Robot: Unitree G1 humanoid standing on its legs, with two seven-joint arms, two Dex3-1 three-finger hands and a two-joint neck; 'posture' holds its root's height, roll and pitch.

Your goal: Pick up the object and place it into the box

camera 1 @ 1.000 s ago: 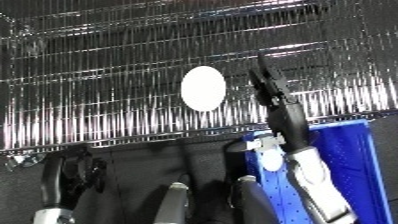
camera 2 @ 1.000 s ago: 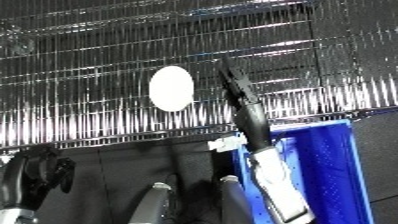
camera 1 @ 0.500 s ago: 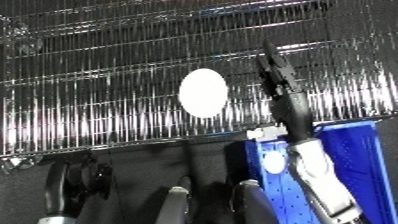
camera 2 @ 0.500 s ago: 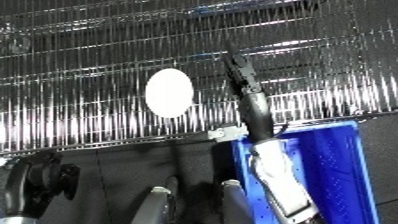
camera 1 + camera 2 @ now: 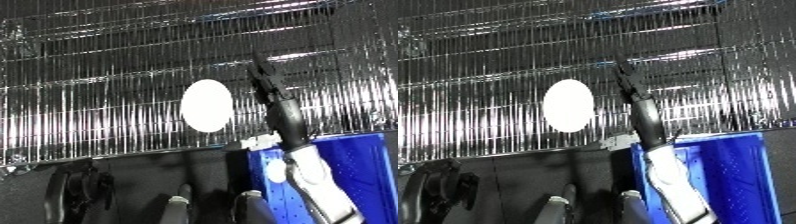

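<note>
Wire shelf of shiny metal across the whole background, dark floor below. White oval object on the wire, just left of right hand, fingers straight, holding nothing. Blue bin at lower right.

So the support here is a wire rack shelf, shiny metal grid running across the whole far side. A white oval object sits on it around the middle. Near right, below the shelf edge, there's a blue bin.
</note>
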